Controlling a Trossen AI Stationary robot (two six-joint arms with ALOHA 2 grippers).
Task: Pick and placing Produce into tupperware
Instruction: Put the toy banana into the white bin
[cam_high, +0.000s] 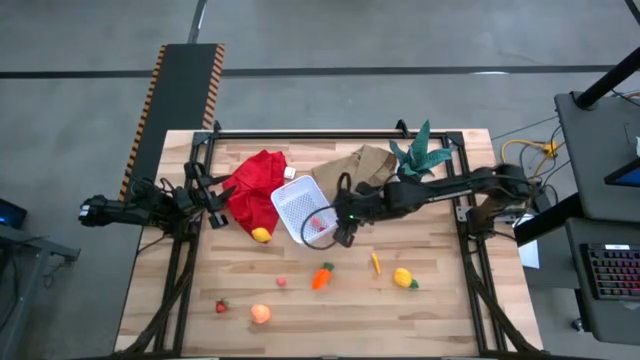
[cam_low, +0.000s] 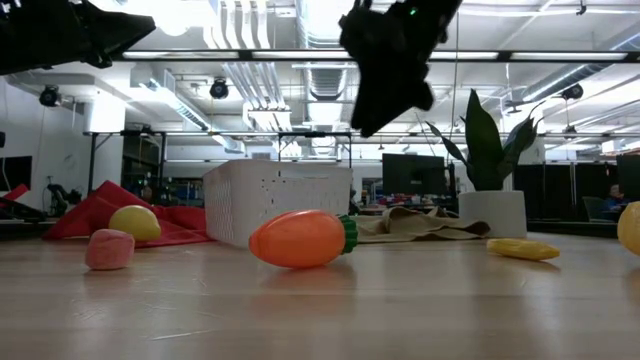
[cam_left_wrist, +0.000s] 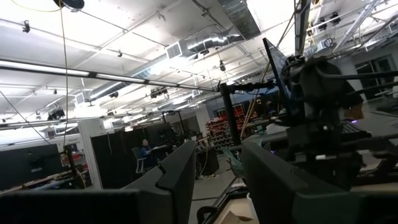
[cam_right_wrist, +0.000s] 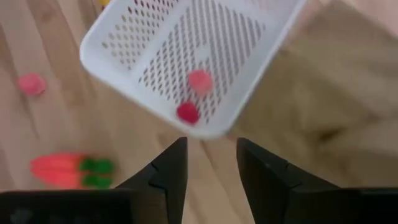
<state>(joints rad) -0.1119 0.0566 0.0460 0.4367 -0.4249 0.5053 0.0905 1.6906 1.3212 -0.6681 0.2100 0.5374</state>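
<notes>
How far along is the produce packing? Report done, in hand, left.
Done: two small red pieces lie in the tupperware. In hand: nothing; the right end effector hovers open at its rim. Left: carrot, both lemons, peach ball, berries, all on the table.

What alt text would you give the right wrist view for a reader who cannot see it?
The right gripper, fingers apart and empty, hangs over the near rim of the white perforated tupperware, which holds a pink piece and a red berry. On the wooden table beside it lie an orange carrot and another pink piece.
</notes>
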